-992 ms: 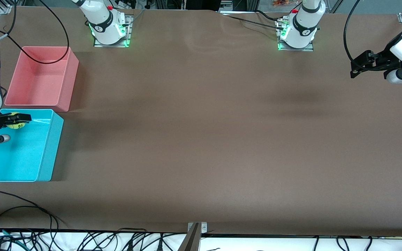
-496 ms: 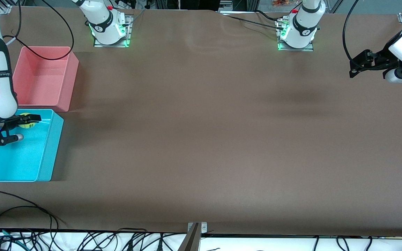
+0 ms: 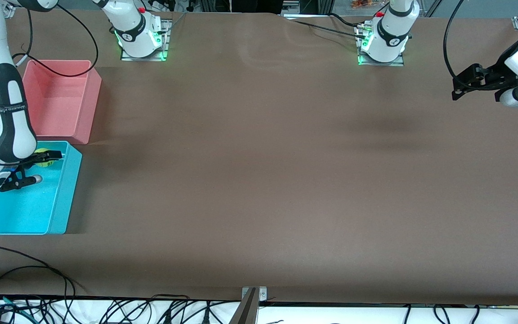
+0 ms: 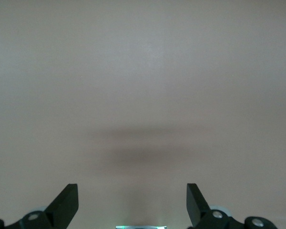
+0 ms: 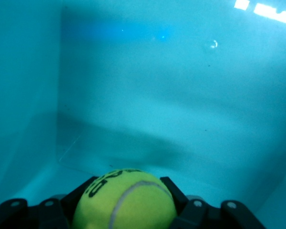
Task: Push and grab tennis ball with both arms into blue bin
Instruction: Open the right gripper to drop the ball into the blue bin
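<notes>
Now R claw (image 3: 38,167) grips tennis ball (image 5: 124,199) over blue bin (image 3: 63,198).

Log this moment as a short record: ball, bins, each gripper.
tennis ball: clamped between the right gripper's fingers, above the blue bin's floor
blue bin: at the right arm's end of the table, nearer the front camera than the pink bin
pink bin: nothing visible inside
right gripper: shut on the ball, over the blue bin
left gripper: open, holding nothing, over bare table; arm waits
</notes>
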You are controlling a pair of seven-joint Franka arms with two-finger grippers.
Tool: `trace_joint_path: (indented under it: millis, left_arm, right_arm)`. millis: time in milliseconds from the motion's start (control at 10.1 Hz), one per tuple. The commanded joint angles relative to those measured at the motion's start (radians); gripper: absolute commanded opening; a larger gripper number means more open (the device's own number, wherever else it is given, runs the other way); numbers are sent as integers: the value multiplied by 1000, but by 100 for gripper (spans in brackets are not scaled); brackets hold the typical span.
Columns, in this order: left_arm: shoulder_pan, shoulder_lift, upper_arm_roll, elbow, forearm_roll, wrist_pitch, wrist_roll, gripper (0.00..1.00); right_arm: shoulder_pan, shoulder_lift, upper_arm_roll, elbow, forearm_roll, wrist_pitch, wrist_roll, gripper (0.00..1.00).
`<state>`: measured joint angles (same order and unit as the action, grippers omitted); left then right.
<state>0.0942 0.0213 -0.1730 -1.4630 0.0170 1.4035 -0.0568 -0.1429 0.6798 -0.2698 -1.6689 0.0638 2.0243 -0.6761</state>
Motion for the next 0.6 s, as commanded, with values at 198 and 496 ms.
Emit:
trace_joint_path:
  millis: [198,496]
  left_arm:
    - [15,15,1,36,-29,-26,-9,100]
    - [13,15,-2,36,-31,-26,-9,100]
  right_arm:
    - [-18,-16,20,3,16,-10,-23,100]
    - [0,-77,21,20,14,-82,-3,100]
